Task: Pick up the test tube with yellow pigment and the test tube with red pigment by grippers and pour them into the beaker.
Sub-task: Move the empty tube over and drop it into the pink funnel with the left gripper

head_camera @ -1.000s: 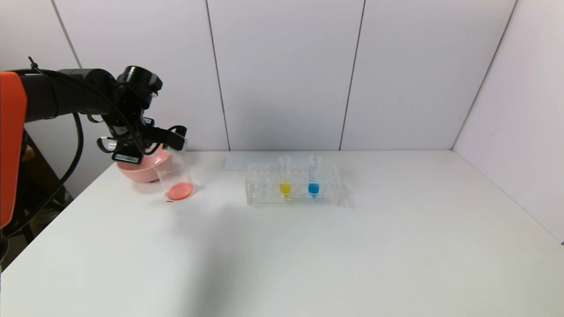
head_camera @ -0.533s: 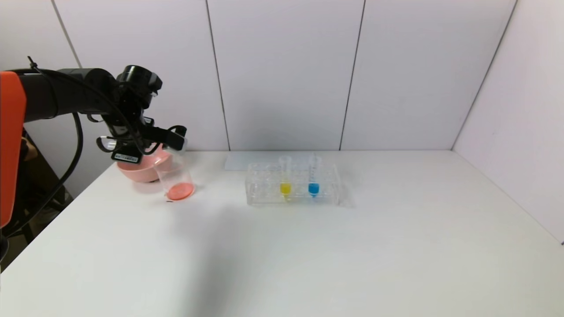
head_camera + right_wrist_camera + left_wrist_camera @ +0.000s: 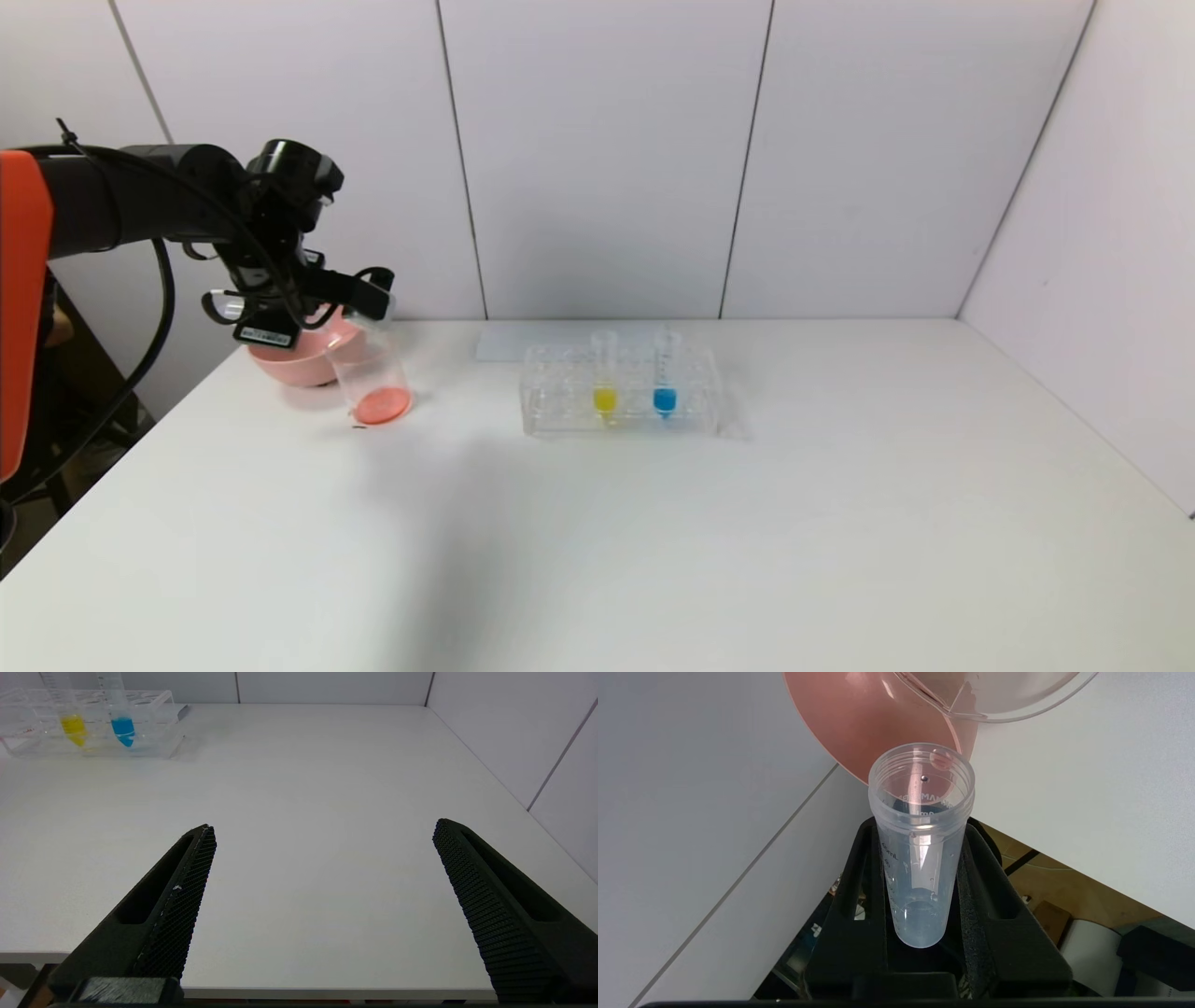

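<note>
- At the far left of the counter point(image 3: 653, 541) the left hand point(image 3: 369, 297) is raised over the beaker point(image 3: 372, 373), and its two fingers are clamped on the test tube with red pigment point(image 3: 922, 844).
- This tube is tipped, with its open mouth toward the beaker. In the left wrist view it looks empty; only some small drops remain on its wall.
- The beaker stands upright on the counter and has a thin red-orange layer on its bottom. So I judge that the red half of the task is almost done: the pouring is finished, and the empty tube must still be put away.
- Just behind the beaker, partly under the left hand, stands a pink bowl point(image 3: 285, 362). It is very close to the beaker, so the hand has little room there when it goes down or turns.
- Near the middle of the counter is a clear tube rack point(image 3: 621, 403). In it the test tube with yellow pigment point(image 3: 604, 375) stands upright, filled only at the bottom and not yet touched. This is the half that is left.
- Directly beside it, on the right, stands a tube with blue liquid point(image 3: 665, 373). It is near enough to be taken by mistake or knocked.
- The right hand point(image 3: 322, 858) waits raised at the near edge of the counter, well apart from the rack, with its fingers wide apart and holding nothing.
</note>
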`<state>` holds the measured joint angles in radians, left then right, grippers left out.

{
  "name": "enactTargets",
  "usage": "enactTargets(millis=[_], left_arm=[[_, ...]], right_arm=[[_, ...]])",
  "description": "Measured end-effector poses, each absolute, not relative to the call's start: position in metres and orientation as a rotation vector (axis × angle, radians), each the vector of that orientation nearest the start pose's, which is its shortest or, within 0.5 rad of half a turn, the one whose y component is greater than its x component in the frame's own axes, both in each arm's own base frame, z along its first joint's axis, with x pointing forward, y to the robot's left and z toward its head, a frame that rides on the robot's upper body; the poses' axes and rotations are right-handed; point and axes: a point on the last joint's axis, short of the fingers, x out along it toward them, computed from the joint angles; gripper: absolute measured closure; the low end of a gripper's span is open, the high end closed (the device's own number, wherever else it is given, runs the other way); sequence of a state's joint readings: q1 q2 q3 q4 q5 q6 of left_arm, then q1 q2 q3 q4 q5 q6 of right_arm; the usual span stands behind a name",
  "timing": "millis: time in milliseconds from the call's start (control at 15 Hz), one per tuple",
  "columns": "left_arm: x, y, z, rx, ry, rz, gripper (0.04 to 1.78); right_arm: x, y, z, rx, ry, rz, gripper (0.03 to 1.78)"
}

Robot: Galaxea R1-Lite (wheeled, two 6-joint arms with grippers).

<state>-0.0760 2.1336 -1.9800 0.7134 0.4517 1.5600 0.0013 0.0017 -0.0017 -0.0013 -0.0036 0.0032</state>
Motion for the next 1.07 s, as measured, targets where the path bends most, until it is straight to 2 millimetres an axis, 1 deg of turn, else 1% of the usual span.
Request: enactTargets(millis=[200,467,600,733,867,1067], left_arm=[[0.405,-0.019,0.230,1.643,0.946,-0.378,1.35],[0.399,-0.015,0.237,1.551,0.910,-0.369,1.35],[0.398,-0.015,0.241,1.455,0.865,-0.363,1.35],[0.396,-0.015,0.250,1.360,0.815,-0.322,1.35],[0.392,-0.014,0.259,1.301,0.783,-0.282,1.35],[0.386,-0.011,0.269,1.131,0.737,-0.251,1.35]], right_arm=[[-0.023,0.000,0.076,0.003,-0.001,-0.003,0.11],[-0.023,0.000,0.076,0.003,-0.001,-0.002,0.11],[-0.023,0.000,0.076,0.003,-0.001,-0.002,0.11],[-0.023,0.000,0.076,0.003,-0.001,-0.003,0.11],[-0.023,0.000,0.076,0.003,-0.001,-0.002,0.11],[-0.023,0.000,0.076,0.003,-0.001,-0.002,0.11]])
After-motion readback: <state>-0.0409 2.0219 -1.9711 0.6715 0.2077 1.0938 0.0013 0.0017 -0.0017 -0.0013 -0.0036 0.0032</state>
